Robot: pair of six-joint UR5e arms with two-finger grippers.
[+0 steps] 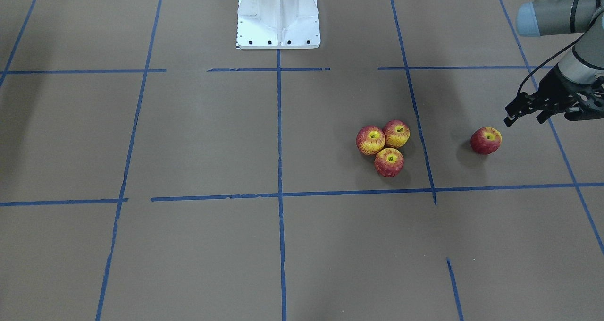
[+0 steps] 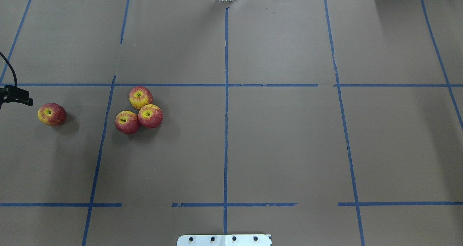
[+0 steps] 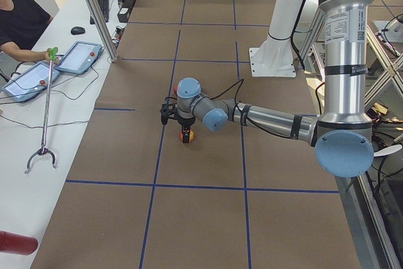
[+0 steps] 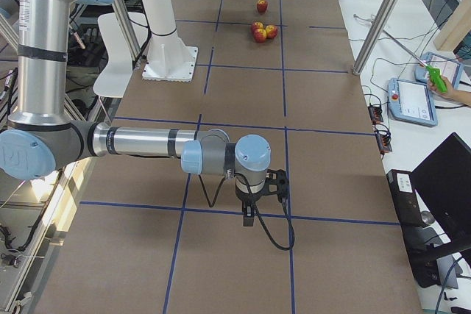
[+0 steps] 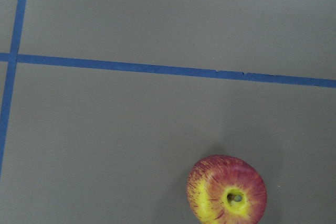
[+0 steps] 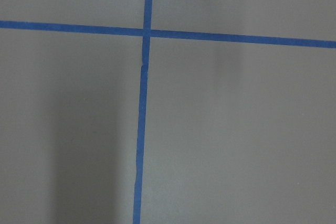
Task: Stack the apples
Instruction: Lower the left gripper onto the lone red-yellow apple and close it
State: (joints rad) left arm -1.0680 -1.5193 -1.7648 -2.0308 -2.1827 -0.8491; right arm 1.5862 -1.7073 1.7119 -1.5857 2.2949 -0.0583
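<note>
Three apples lie touching in a cluster on the brown table: one [image 1: 371,139], one [image 1: 396,133] and one [image 1: 389,162]. They also show in the overhead view [image 2: 140,97]. A fourth, deeper red apple [image 1: 486,140] lies alone, apart from them; it also shows in the overhead view [image 2: 52,114] and the left wrist view [image 5: 227,191]. No apple rests on another. My left gripper [image 1: 523,118] hovers open and empty just beside and above the lone apple. My right gripper [image 4: 250,215] shows only in the exterior right view, far from the apples; it is empty, but I cannot tell whether it is open.
The white robot base [image 1: 278,16] stands at the table's robot side. Blue tape lines [image 2: 226,112] grid the brown cover. An operator [image 3: 19,26] sits at a side desk with tablets and a long grabber tool [image 3: 43,124].
</note>
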